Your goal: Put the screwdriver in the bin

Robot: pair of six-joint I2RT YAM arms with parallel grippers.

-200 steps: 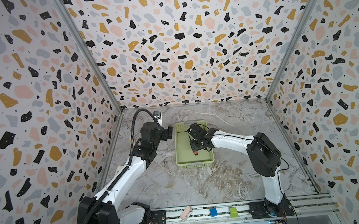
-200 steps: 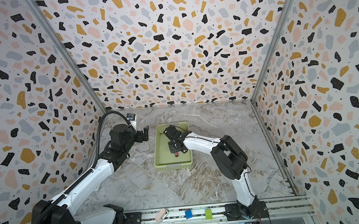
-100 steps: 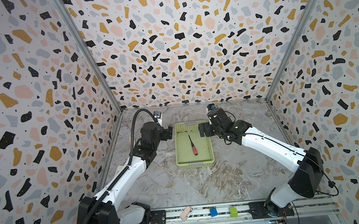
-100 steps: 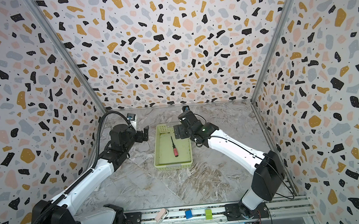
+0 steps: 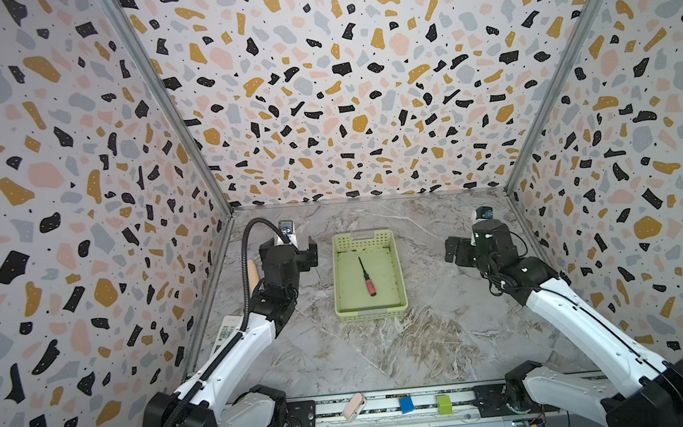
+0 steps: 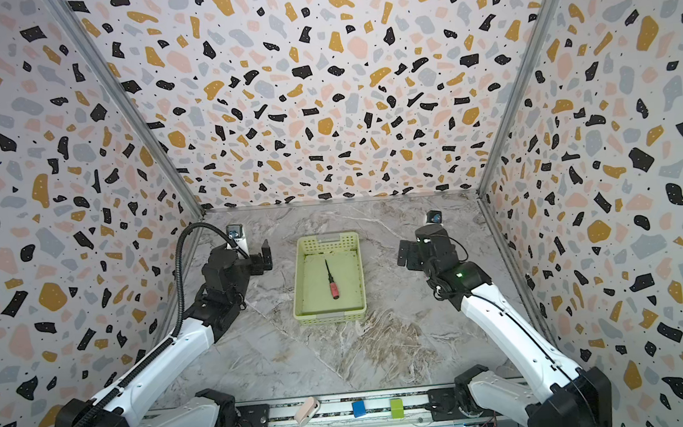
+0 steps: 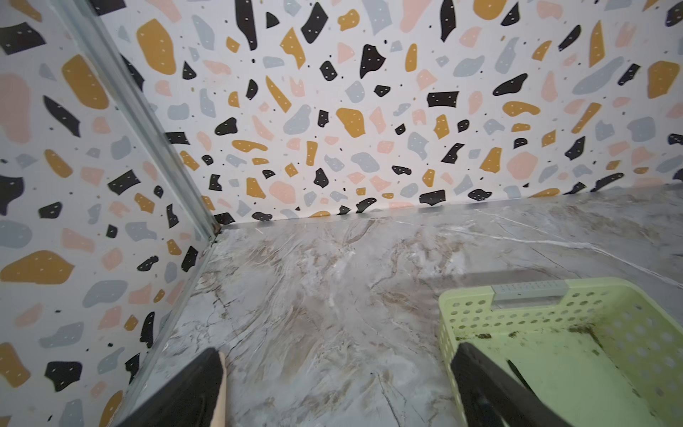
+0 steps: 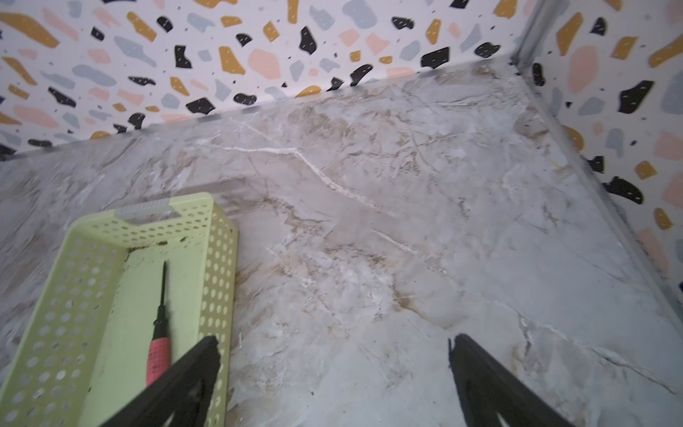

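Sees the screwdriver [image 5: 366, 276] flat inside the bin [image 5: 370, 314] at mid-worktop [image 5: 384, 357], handle toward the near end. Finds the right end effector [image 8: 334, 342] well apart to its right, released and empty. Finds the left end effector [image 7: 340, 351] released too, near the bin's far-left corner.

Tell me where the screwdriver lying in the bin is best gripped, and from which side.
Probably the red-pink handle, its thickest part, from straight above with jaws across its width. The screwdriver lies flat in the bin, clear of its walls; those low walls would block a sideways approach.
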